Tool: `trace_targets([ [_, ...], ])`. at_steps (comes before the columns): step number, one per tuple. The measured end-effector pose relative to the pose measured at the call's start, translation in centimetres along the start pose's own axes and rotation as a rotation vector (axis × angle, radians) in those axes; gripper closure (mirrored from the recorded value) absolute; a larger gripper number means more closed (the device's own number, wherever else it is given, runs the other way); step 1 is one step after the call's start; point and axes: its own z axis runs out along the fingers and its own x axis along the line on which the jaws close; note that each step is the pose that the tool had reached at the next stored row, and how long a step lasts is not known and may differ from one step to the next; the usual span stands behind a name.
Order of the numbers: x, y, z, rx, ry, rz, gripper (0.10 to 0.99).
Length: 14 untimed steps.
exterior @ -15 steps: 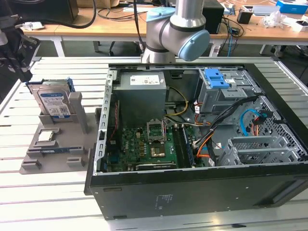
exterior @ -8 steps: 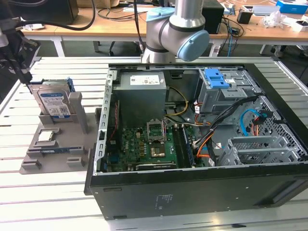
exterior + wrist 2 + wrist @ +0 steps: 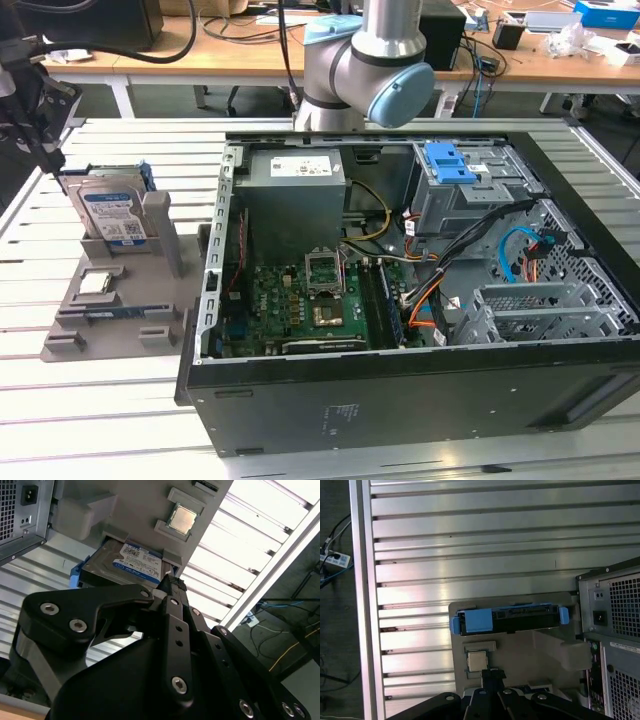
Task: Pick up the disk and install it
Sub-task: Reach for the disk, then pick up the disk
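Gripper [image 3: 492,674] sits near the disk [image 3: 507,620], jaws look pinched together and empty, so I'd open them and centre over its top edge.

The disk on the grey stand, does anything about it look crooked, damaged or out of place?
Nothing stands out. The disk stands on edge in its slot on the grey stand, with its blue bracket in place. The chip lies flat in its recess.
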Motion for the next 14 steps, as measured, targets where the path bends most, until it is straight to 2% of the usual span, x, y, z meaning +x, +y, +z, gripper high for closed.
trace_targets([
  [8,0.01,0.00,0.00,0.000,0.0001,-0.005,0.980],
  [14,0.01,0.00,-0.01,-0.003,0.0031,-0.118,0.980],
])
